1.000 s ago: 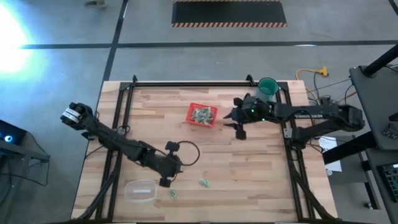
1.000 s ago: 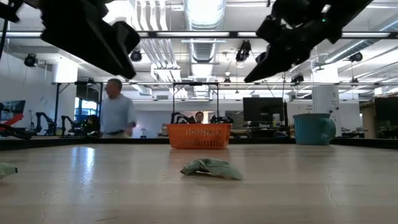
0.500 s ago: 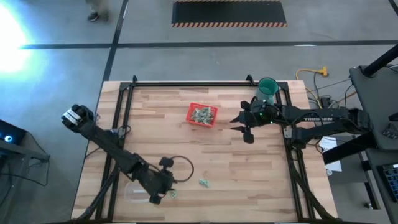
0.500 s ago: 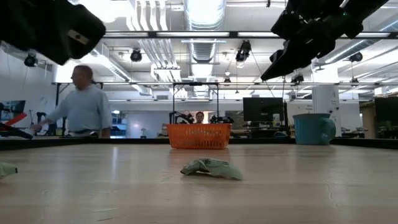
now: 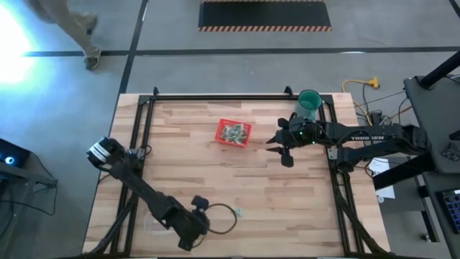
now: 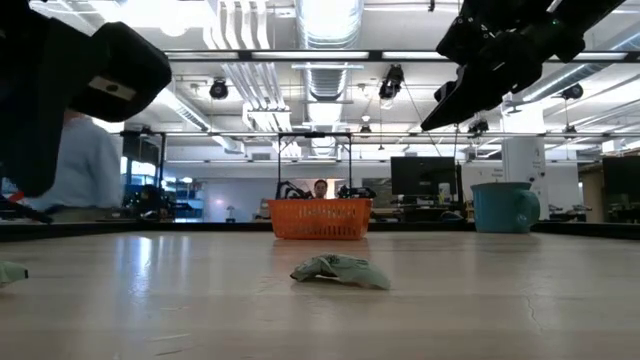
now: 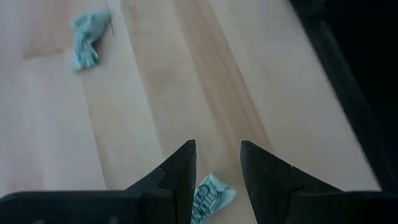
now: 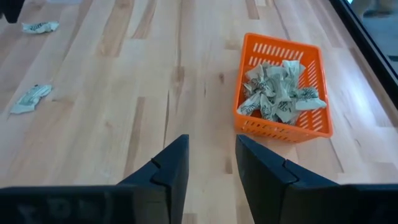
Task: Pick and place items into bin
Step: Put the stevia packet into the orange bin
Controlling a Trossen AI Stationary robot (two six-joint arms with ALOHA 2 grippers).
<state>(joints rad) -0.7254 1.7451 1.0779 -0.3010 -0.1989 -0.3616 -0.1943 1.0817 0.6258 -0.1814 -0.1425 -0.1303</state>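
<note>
- Nearest to the front edge of the table (image 5: 287,208): the left pincer (image 7: 214,171) is down around 7 o'clock on the table in the high view. Its fingers (image 7: 180,177) are parted with a gap between them, holding nothing, and a crumpled pale-green wrapper piece (image 7: 210,196) lies on the wood right below that gap.
- Just past it, a second wrapper piece (image 7: 87,38) lies on the planks, well clear of the pincer. In the high view it's the little speck (image 5: 236,211) at about 6 o'clock.
- From the low view you get one crumpled piece (image 6: 338,269) lying flat mid-table, and the edge of another (image 6: 10,271) over at 9 o'clock of that picture.
- Middle of the table, a bit toward 12 o'clock: the bin (image 5: 233,133), a small red-orange slotted basket sitting flat, with a heap of wrappers (image 8: 277,93) already inside.
- Right pincer (image 8: 211,165) hangs in the air at roughly 2 o'clock on the table, beside the bin but well apart from it, fingers apart and empty.
- Far corner, about 1 o'clock: a teal cup (image 5: 310,101) standing upright near the table's frame.
- Beyond the table a person (image 5: 68,25) is on the floor at the upper left of the high view.
</note>
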